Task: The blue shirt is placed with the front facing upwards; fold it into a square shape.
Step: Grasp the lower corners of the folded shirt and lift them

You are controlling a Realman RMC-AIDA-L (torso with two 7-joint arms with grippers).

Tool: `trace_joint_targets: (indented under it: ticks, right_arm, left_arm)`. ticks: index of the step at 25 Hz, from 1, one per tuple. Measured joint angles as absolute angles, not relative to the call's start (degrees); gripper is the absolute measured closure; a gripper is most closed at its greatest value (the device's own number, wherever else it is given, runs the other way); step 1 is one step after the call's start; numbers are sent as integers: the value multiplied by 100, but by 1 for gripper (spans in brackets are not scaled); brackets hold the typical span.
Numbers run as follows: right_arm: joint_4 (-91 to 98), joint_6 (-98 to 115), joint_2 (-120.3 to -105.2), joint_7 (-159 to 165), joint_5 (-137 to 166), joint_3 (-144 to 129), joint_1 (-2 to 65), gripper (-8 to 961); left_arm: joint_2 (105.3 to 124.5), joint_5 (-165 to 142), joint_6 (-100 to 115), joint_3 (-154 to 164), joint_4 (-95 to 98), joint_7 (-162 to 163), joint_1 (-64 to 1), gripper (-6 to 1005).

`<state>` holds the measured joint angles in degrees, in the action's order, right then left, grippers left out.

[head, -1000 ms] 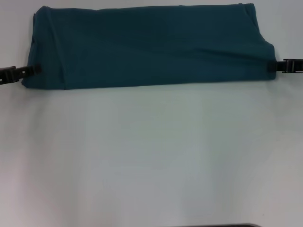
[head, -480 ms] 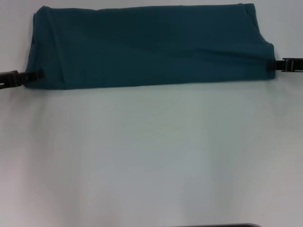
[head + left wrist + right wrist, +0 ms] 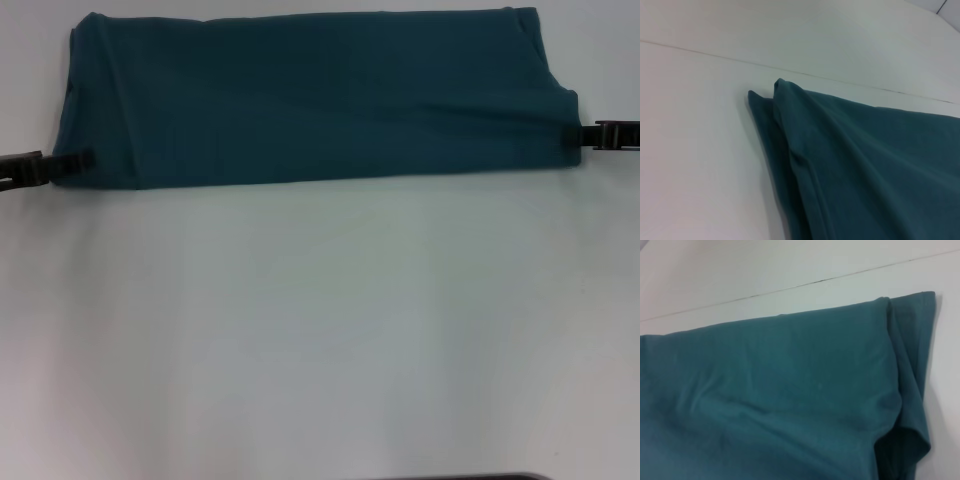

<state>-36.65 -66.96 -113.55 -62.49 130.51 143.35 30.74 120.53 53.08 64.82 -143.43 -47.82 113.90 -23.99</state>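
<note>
Head view shows you the blue shirt (image 3: 310, 100) folded into a long band across the white table (image 3: 320, 330); left gripper (image 3: 78, 160) and right gripper (image 3: 583, 138) meet its opposite ends.

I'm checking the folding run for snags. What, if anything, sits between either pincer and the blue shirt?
Nothing visible. The left pincer and right pincer each meet an end of the blue shirt, which lies as a long band on the bare white table.
</note>
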Motion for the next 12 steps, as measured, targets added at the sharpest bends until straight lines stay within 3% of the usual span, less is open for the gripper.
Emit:
trace_joint_targets:
  ticks: [6,12]
  right_arm:
    - [-3665,-6698,-11355,-6249,13051,14335,3078,947]
    - [-3665,-6698,-11355,-6249,13052,14335,3076,946]
  left_arm:
    - [12038,5203,6446,-14344,-4781,11437,-2402,129]
    - [12052,5091,6443,-14344,-4781,11449,-2462,335]
